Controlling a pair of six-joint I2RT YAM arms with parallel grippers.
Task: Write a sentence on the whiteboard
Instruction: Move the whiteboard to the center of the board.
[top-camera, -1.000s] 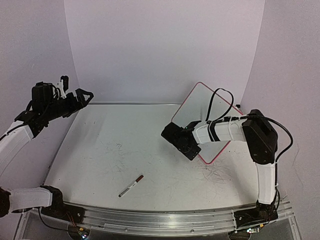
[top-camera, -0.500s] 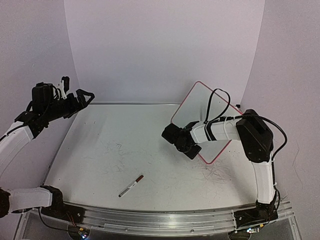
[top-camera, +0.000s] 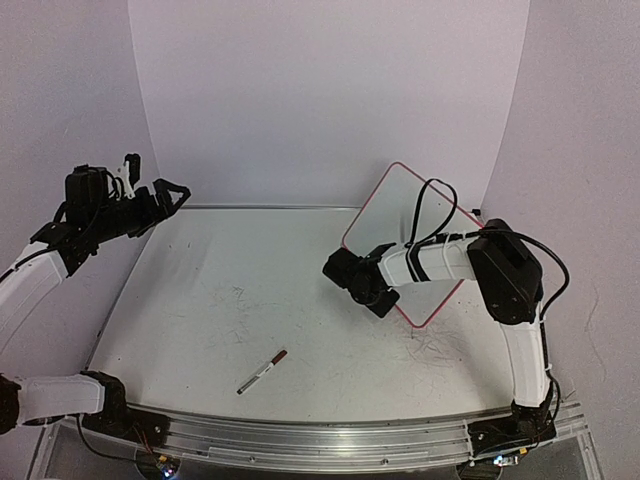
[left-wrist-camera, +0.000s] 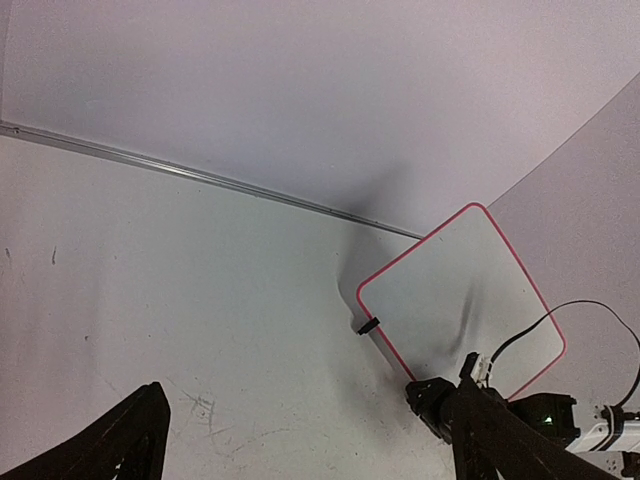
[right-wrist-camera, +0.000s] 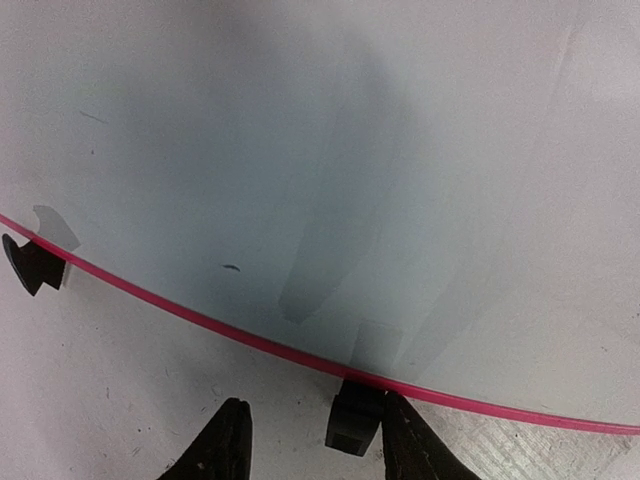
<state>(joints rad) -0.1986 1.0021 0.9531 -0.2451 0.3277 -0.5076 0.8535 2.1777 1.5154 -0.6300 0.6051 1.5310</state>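
The whiteboard (top-camera: 395, 215), red-framed, stands on its footed edge at the far right of the scuffed white tabletop (top-camera: 250, 290). It leans back toward the corner where the pale lilac walls (top-camera: 320, 90) meet; whether it touches them cannot be told. Its face carries one small dark mark (right-wrist-camera: 230, 268) and soft grey shadows. Two black clip feet (right-wrist-camera: 352, 420) sit on the board's lower edge, where it meets the tabletop.

The right gripper (right-wrist-camera: 315, 420) is at that edge with its fingers apart around one clip foot. The foot lies close against one finger, with a gap to the other.

A black cable (top-camera: 432, 200) loops in front of the board's face. Well to the left of the board, raised near the side wall, the left gripper (left-wrist-camera: 305, 445) is spread wide and holds nothing.

A marker (top-camera: 263, 371) lies on the tabletop, well apart from the board, toward the near metal rail (top-camera: 330, 440). A thin metal strip (left-wrist-camera: 200, 175) runs leftward from the board where tabletop meets back wall.
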